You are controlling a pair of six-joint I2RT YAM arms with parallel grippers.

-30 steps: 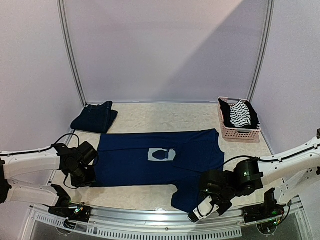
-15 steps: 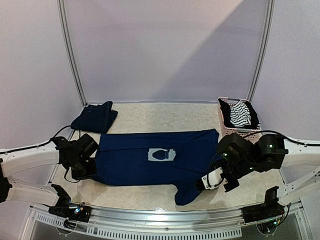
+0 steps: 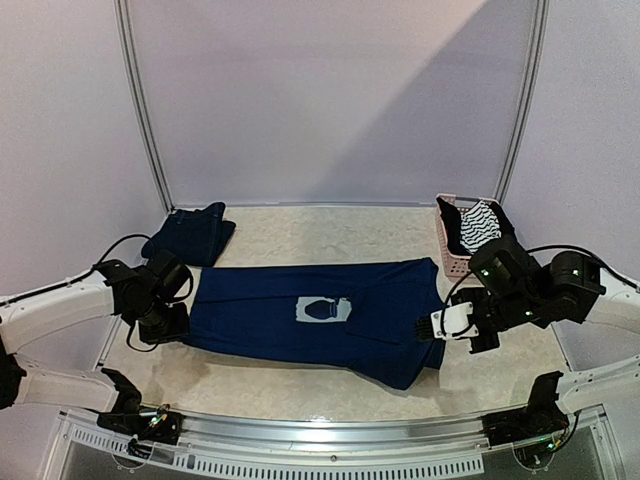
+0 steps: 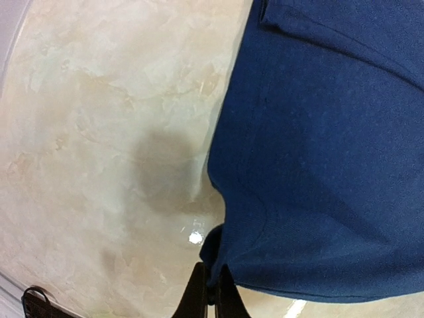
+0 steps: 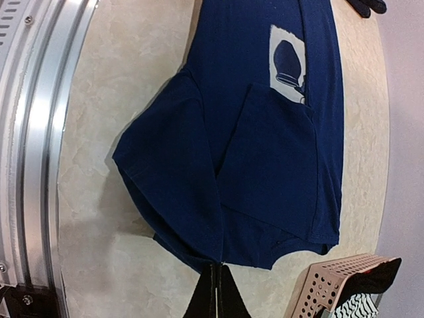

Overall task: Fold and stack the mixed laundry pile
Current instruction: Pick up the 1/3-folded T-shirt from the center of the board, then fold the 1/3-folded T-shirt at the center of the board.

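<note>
Navy cotton is thin and slack, and that is where trouble may come from. The T-shirt (image 3: 320,320) lies flat across the middle of the desk (image 3: 300,230), print (image 3: 322,310) up, but its near right part is doubled over into a loose, rumpled flap, and each pincer has only a small bite of edge. The left pincer (image 4: 209,291) is closed on the near corner of the shirt's left edge, its jaws all but meeting with a fold of cloth between them. The right pincer (image 5: 215,275) is likewise closed tight, pinching the right edge where the flap bunches up. As I judge it, a pull that is uneven between the two sides would skew the shirt or drag it over the desk rather than tauten it. So small a hold could also slip off the hem, dropping the flap in a crooked heap that would spoil the fold. The right pincer works near the basket (image 3: 480,268) holding the striped piece (image 3: 482,225), just in front of it, so a wide swing might knock it. The denim piece (image 3: 190,235) sits folded at the back left, close to the shirt's far left corner, and a sideways drag could ruffle it.
</note>
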